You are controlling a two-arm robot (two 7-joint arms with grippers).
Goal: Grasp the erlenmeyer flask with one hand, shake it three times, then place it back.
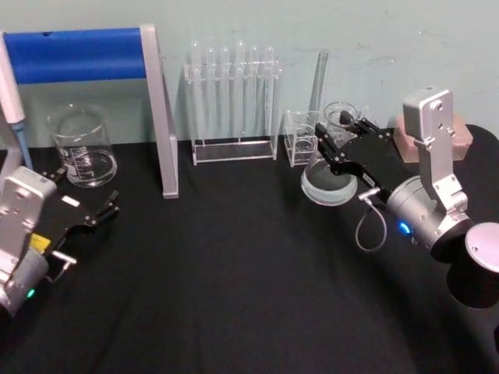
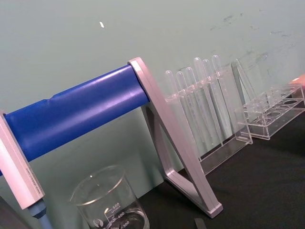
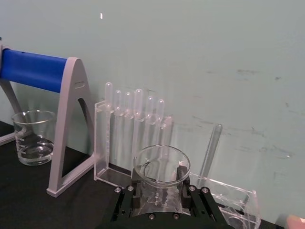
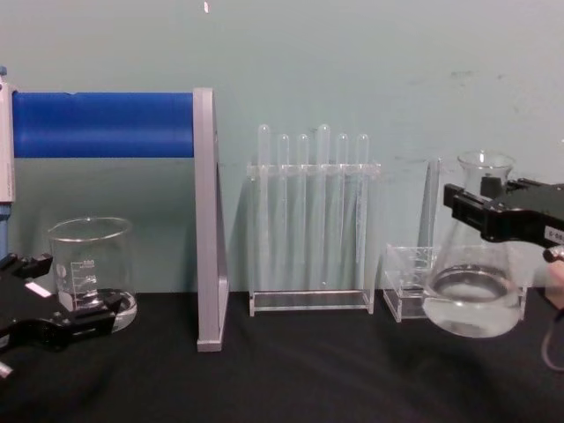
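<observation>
Right arm's on it: the black two-jaw right gripper (image 1: 337, 140) on its silver-grey wrist has its fingers (image 3: 137, 192) clenched on the narrow neck of the clear glass conical flask (image 4: 473, 275), one on each side, just under the flared lip. Below the fingers the wide base hangs tilted, and it looks to be off the black tabletop (image 1: 234, 280), with a little clear liquid pooled low. The flask's long axis runs from lip to base straight down out of the grip, leaning slightly, so a shake would swing that base. Just beyond the fingers stands a small clear acrylic rack (image 4: 404, 284), so watch it. The black left gripper (image 1: 87, 193) rests well apart, fingers released, beside a straight-walled glass beaker (image 1: 80, 148).
</observation>
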